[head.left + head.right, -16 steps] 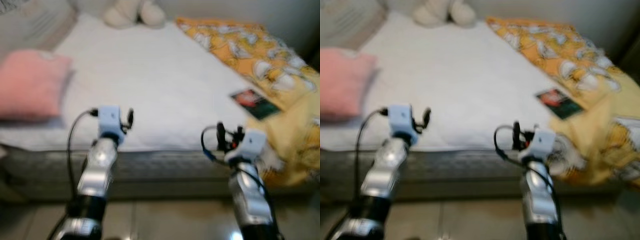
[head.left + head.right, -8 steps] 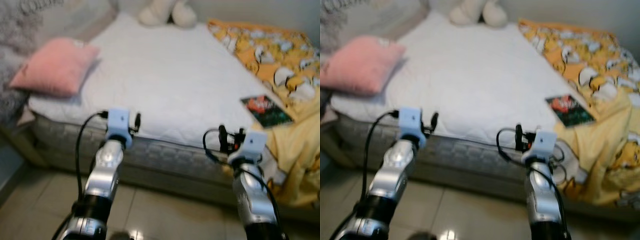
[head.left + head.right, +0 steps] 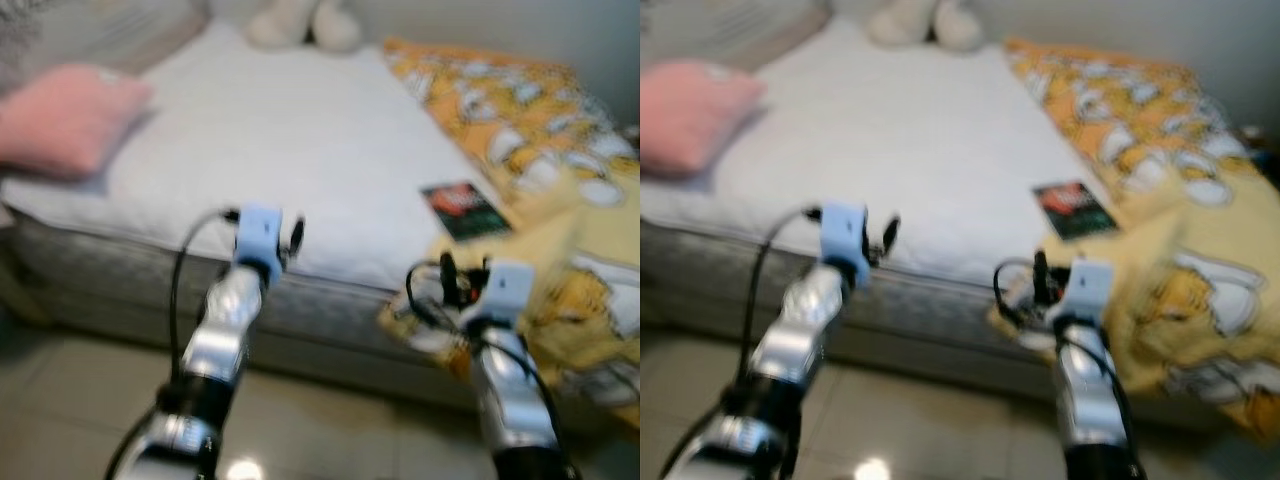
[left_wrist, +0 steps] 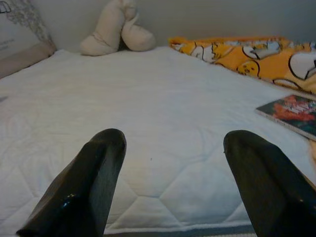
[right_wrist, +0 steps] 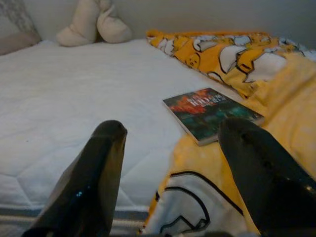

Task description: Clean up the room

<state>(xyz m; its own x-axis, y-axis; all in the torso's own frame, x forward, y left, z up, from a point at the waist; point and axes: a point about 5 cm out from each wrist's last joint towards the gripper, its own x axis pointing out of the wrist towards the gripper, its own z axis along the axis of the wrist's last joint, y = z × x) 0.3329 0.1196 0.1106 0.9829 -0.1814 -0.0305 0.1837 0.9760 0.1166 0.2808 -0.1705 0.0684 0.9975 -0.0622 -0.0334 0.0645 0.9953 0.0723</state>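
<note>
Facing your wide-open, empty left gripper [image 4: 170, 182] and right gripper [image 5: 170, 180], you see a dark book [image 5: 212, 112] lying flat, angled across the bed [image 4: 148, 113].

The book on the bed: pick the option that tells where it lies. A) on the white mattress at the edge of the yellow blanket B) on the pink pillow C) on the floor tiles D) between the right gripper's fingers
A: the book lies flat on the white mattress, its right and near sides against the yellow blanket, ahead of the open, empty right gripper.
</note>
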